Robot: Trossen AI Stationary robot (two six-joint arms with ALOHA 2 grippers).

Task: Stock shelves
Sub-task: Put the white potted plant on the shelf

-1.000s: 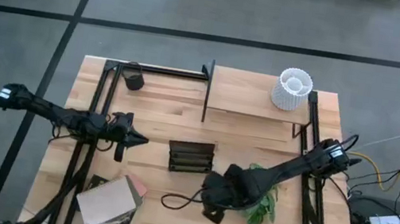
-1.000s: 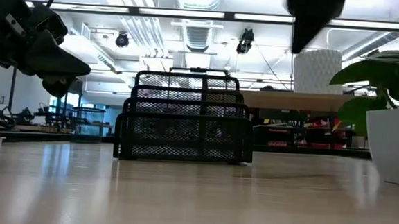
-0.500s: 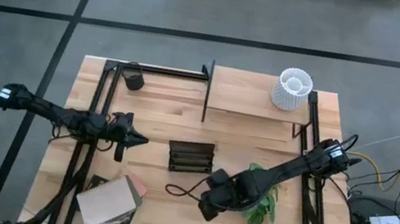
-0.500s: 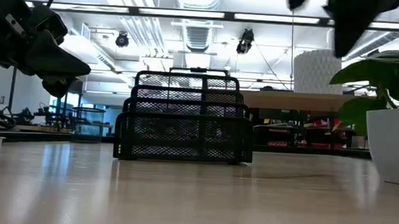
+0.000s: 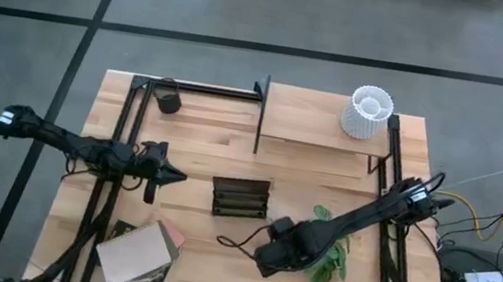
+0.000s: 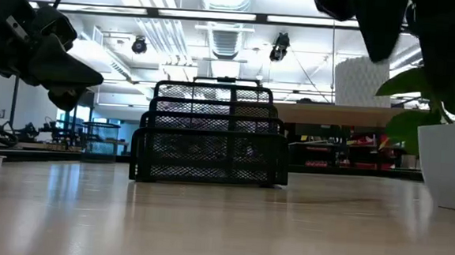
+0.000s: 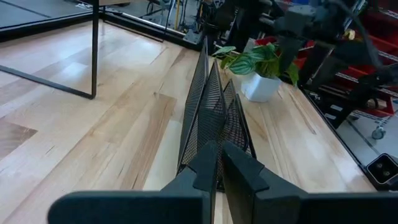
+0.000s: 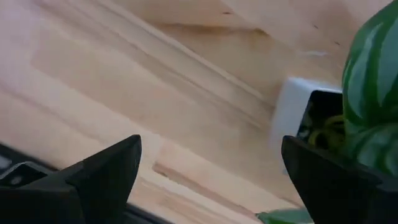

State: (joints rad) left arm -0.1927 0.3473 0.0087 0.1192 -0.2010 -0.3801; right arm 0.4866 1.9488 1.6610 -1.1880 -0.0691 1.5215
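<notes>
Right claw (image 8: 205,180) open wide above the potted plant (image 5: 326,257), pot rim just beside one finger. Approach step, probably (grip not yet made). Next: descend, close on pot. Shelves (image 5: 320,122) well beyond it. Left claw (image 7: 217,168) closed, waiting.

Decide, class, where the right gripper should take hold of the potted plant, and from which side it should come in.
Grip the white pot by its walls, below the leaves, coming in level from the open table side. The foliage spreads over the top, so a straight-down approach would likely crush it. The right gripper is open beside the pot; the left gripper waits shut near the mesh rack.
</notes>
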